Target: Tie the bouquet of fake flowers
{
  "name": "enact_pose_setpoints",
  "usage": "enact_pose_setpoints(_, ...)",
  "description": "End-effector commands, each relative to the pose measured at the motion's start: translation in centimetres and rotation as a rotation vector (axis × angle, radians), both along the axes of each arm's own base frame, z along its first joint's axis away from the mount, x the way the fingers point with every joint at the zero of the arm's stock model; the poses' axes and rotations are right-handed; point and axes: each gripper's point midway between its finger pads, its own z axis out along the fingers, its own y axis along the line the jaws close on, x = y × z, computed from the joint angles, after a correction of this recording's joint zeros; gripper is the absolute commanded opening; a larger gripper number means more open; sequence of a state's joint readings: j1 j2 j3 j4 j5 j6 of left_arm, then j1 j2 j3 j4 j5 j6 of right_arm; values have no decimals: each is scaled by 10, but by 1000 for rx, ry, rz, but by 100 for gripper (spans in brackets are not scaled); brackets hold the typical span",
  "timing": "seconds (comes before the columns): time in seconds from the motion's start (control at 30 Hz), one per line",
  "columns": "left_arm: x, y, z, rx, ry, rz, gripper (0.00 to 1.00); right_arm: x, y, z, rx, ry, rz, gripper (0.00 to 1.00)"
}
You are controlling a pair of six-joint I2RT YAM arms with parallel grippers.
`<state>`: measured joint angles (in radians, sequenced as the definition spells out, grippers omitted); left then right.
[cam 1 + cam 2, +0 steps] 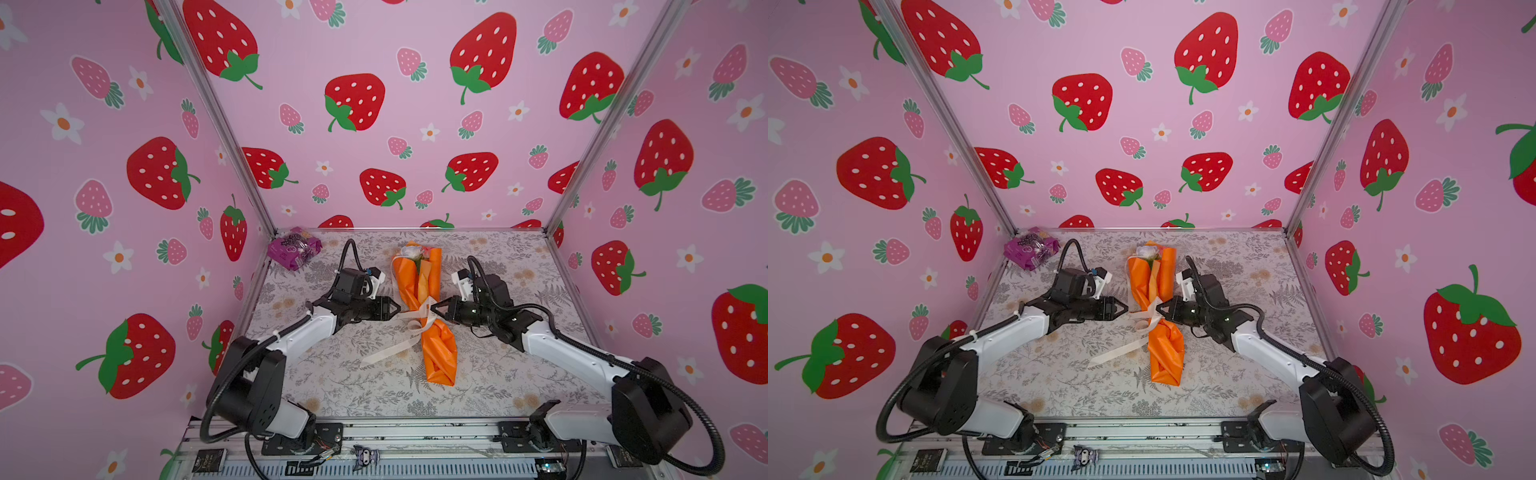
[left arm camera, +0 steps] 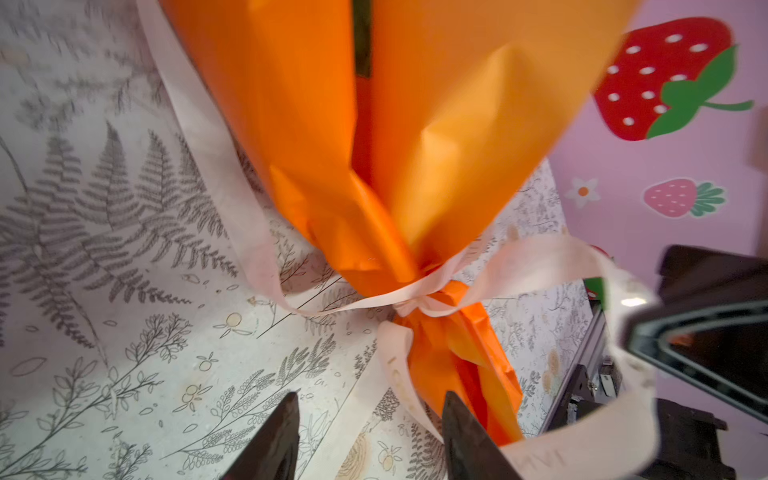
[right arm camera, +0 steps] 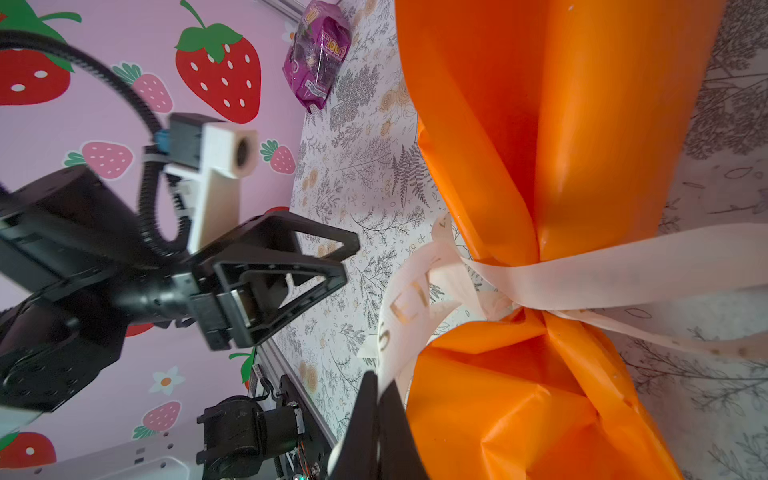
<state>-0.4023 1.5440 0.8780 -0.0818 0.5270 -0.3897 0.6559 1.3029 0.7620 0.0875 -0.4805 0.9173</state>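
Note:
The bouquet of fake flowers (image 1: 419,282) (image 1: 1152,282) lies lengthwise mid-table in orange wrapping paper, with a white rose (image 1: 409,251) showing at its far end. A pale cream ribbon (image 1: 424,318) (image 2: 419,297) (image 3: 409,307) is knotted round its narrow waist, and one tail trails toward the front left. My left gripper (image 1: 398,309) (image 1: 1125,309) (image 2: 371,399) stands open just left of the waist, nothing between its fingers. My right gripper (image 1: 433,309) (image 1: 1160,309) (image 3: 376,378) is shut on a ribbon strand right of the knot.
A crinkly purple packet (image 1: 295,247) (image 1: 1030,247) (image 3: 318,58) lies in the back left corner of the fern-printed table (image 1: 332,374). Strawberry-patterned walls enclose the table on three sides. A metal rail runs along the front edge.

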Motion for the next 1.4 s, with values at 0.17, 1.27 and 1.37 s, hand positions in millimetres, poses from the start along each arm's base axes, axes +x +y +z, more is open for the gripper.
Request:
enact_pose_setpoints(0.17,19,-4,-8,132,-91,-77,57,2,-2,8,-5,-29,0,2)
enact_pose_setpoints(1.27,22,-31,-46,564,-589,-859,43,3,-6,10,-26,-26,-17,4)
enact_pose_setpoints(1.37,20,-31,-46,559,-593,-866,34,4,-6,8,-28,-20,-24,4)
